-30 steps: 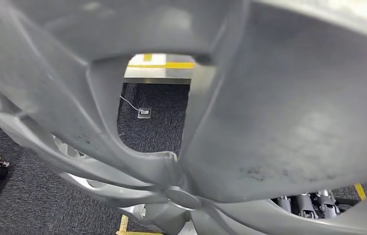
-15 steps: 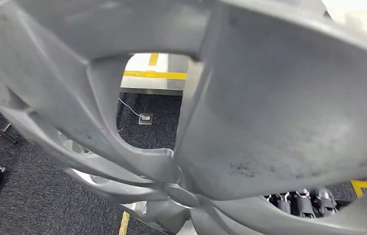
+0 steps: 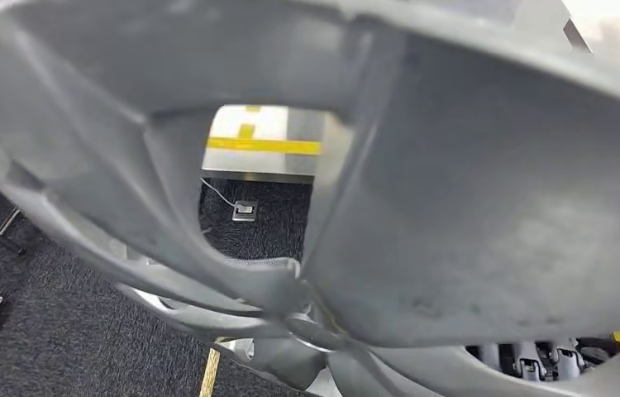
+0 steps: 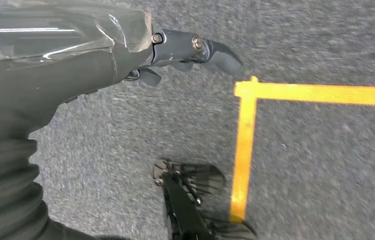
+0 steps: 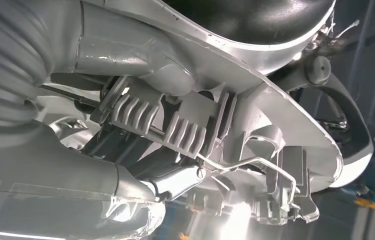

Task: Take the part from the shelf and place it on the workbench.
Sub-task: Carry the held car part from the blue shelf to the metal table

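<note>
A large grey plastic part [image 3: 488, 207] is held up very close to the head camera, its broad curved arms spreading out from a small round hub [image 3: 311, 329] low in the frame. Through an opening in the part, above the hub, a dark carpeted floor [image 3: 59, 331] shows, with a small square floor socket [image 3: 244, 210] and a thin white cable running to it. Beyond the socket lies a pale tabletop crossed by a yellow line [image 3: 264, 145]. Below and to the right of the hub, the dark fingers [image 3: 538, 364] of a robot hand show under the part's edge.

In the right wrist view, the right hand [image 5: 125, 165] lies against the underside of the part [image 5: 255, 100], among ribbed fins and a bent metal wire; its grey thumb and palm press close to the plastic, and it appears to grip the part, though the fingers are mostly hidden.

In the left wrist view, the left hand [image 4: 175, 55] hangs over grey carpet beside a yellow corner marking [image 4: 248, 130]. It holds nothing; its dark fingers are spread.
</note>
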You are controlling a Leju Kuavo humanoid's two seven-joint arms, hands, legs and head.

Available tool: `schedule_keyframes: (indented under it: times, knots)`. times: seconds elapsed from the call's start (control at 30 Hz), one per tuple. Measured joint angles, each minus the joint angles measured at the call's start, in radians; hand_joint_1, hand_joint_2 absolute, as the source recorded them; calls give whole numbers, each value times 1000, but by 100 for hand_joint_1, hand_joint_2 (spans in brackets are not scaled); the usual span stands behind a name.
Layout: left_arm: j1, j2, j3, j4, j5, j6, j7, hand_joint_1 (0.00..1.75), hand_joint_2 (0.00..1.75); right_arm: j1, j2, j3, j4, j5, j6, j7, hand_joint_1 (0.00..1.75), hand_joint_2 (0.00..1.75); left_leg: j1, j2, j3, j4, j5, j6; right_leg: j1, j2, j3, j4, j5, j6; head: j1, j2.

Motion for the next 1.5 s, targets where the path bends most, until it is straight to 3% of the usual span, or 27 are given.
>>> schedule_keyframes:
  times: [0.1, 0.13, 0.17, 0.2, 0.3, 0.33, 0.37, 0.47, 0.5, 0.53, 0.6, 0.63, 0.67, 0.7, 0.77, 0.83, 0.9, 1.0, 1.1, 1.13, 1.17, 1.2, 1.27, 1.3, 1.37, 1.43, 1.5]
  knots:
    - [0, -1, 0, 0, 0, 0, 0, 0, 175, -1, 1, 0, 0, -1, 0, -1, 175, 175, 4, 3, -139, 168, -54, -13, 1, 1, 23, -1, -25, -7, -1, 0]
    - [1, -2, 0, 0, 0, 1, 0, 0, 175, -1, 2, 0, 0, -1, 0, -1, 175, 175, 5, 3, -176, 191, -71, -15, 1, 2, 34, -1, -34, -7, -1, 0]
    - [1, -2, 0, 0, 0, 1, 0, 0, 175, 0, 2, 0, 0, 0, 0, -1, 175, 175, 4, 4, -198, 185, -69, -14, 1, 3, 47, -1, -45, -7, -1, 0]
    - [1, -2, 0, 0, 0, 2, 0, 0, 175, 0, 1, 0, 0, 0, 0, -1, 175, 175, 4, 5, -204, 149, -40, -12, 1, 3, 61, -1, -55, -6, -1, 0]
    - [3, 0, 0, 0, 0, 3, 0, 0, 175, 1, 1, 0, 0, 1, 0, -4, 175, 175, -3, 9, -180, -25, 121, 6, 4, 6, 95, -3, -83, 3, -1, 0]
    - [4, 1, 0, 0, 0, 4, 0, 0, 175, 1, 1, 0, 0, 2, 0, -5, 175, 175, -7, 10, -173, -56, 152, 13, 6, 8, 100, -3, -90, 8, -1, 0]
    - [5, 2, 0, 0, -1, 4, 0, 0, 175, 2, 2, 0, 0, 2, 0, -7, 175, 175, -10, 9, -171, -66, 162, 18, 7, 9, 103, -4, -95, 14, -1, 0]
    - [2, 2, 0, 0, -1, 5, 0, 0, 175, 2, 2, 0, -1, 7, 0, -8, 175, 175, -9, 7, -152, -82, 164, 29, 7, 9, 104, -2, -110, 26, -1, 0]
    - [0, 1, 0, 0, -2, 5, 0, 0, 175, 2, 2, -1, -2, 9, 0, -9, 175, 175, -7, 6, -144, -90, 164, 34, 7, 7, 90, 28, -124, 26, 0, 0]
    - [-1, 1, 0, 0, -2, 5, -1, 0, 175, 2, 1, -2, -2, 11, 0, -10, 175, 175, -5, 5, -136, -96, 163, 39, 7, 6, 63, 77, -143, 24, 1, 0]
    - [-2, 0, 0, 0, -2, 4, -1, 0, 175, 2, 1, -5, -2, 12, 0, -12, 175, 175, -8, 4, -130, -98, 155, 47, 8, 6, -25, 216, -185, 20, 1, 0]
    - [-2, 0, 0, 0, -2, 4, -1, 0, 175, 4, 0, -7, -2, 12, 0, -12, 175, 175, -9, 2, -127, -98, 151, 49, 8, 6, -60, 262, -190, 22, 0, 0]
    - [-2, -1, 0, 0, -2, 4, -1, 0, 175, 4, 0, -8, -2, 13, 0, -13, 175, 175, -10, 0, -123, -97, 146, 49, 8, 6, -80, 274, -180, 29, 0, 0]
    - [-2, -1, 0, 0, -2, 3, -1, 0, 175, 4, 0, -9, -2, 14, 0, -13, 175, 175, -11, -2, -116, -97, 142, 48, 8, 6, -75, 243, -151, 38, 0, 0]
    - [-2, -2, 0, 0, -2, 3, -1, 0, 175, 4, -1, -9, -2, 17, 0, -13, 175, 175, -11, -7, -100, -95, 130, 43, 9, 5, -23, 100, -72, 48, 1, 0]
    - [-2, -3, 0, 0, -2, 2, -1, 0, 175, 3, -2, -9, -2, 18, 0, -13, 175, 175, -15, -10, -94, -91, 119, 35, 12, 6, 21, -3, -24, 36, 1, 0]
    - [-2, -4, 0, 0, -2, 2, -1, 0, 175, 3, -2, -9, -3, 18, 0, -13, 175, 175, -17, -11, -93, -88, 113, 27, 15, 7, 29, -19, -19, 20, 0, 0]
    - [-3, -4, 0, 0, -3, 2, -1, 0, 175, 2, -1, -9, -3, 20, 0, -14, 175, 175, -12, -6, -108, -53, 88, 11, 8, 6, 40, -23, -22, 4, -2, 0]
    - [-2, -2, 0, 0, -4, 3, -1, 0, 175, 2, 0, -9, -3, 21, 0, -14, 175, 175, -1, 1, -197, 124, 12, -6, 5, 5, 51, -23, -29, -7, -7, 0]
    - [-2, -2, 0, 0, -4, 3, -1, 0, 175, 2, 0, -9, -3, 21, 0, -15, 175, 175, 2, 2, -230, 177, -2, -9, 5, 5, 53, -23, -31, -8, -7, 0]
    - [-2, -2, 0, 0, -4, 3, -1, 0, 175, 2, 0, -9, -3, 21, 0, -16, 175, 175, 5, 3, -246, 197, 3, -11, 5, 6, 56, -23, -34, -7, -7, 0]
    - [-2, -2, 0, 0, -4, 3, -1, 0, 175, 3, 0, -9, -3, 22, 0, -16, 175, 175, 7, 5, -243, 178, 26, -11, 4, 6, 60, -23, -37, -5, -7, 0]
    - [-2, -1, 0, 0, -4, 4, -1, 0, 175, 2, 1, -9, -4, 25, 0, -17, 175, 175, 9, 9, -185, 49, 99, -7, 4, 8, 72, -24, -47, 0, -7, 0]
    - [-3, -1, 0, 0, -4, 5, -1, 0, 175, 2, 1, -9, -6, 27, 0, -18, 175, 175, 6, 10, -153, -16, 119, -2, 6, 8, 78, -24, -53, 5, -7, 0]
    - [-5, -1, 0, 0, -4, 5, -2, 0, 175, 2, 1, -9, -9, 27, -1, -18, 175, 175, -1, 12, -119, -81, 121, 10, 8, 8, 86, -26, -61, 18, -6, 0]
    - [-5, 0, 0, 0, -5, 5, -3, 0, 175, 2, 1, -9, -12, 28, -1, -19, 175, 175, -5, 9, -106, -90, 109, 27, 8, 7, 92, -20, -57, 35, -6, 0]
    - [-4, 0, 0, 0, -6, 5, -4, 0, 175, 1, 1, -9, -14, 28, -1, -20, 175, 175, -4, 6, -81, -98, 106, 44, 6, 5, 82, 16, -66, 44, -3, 0]
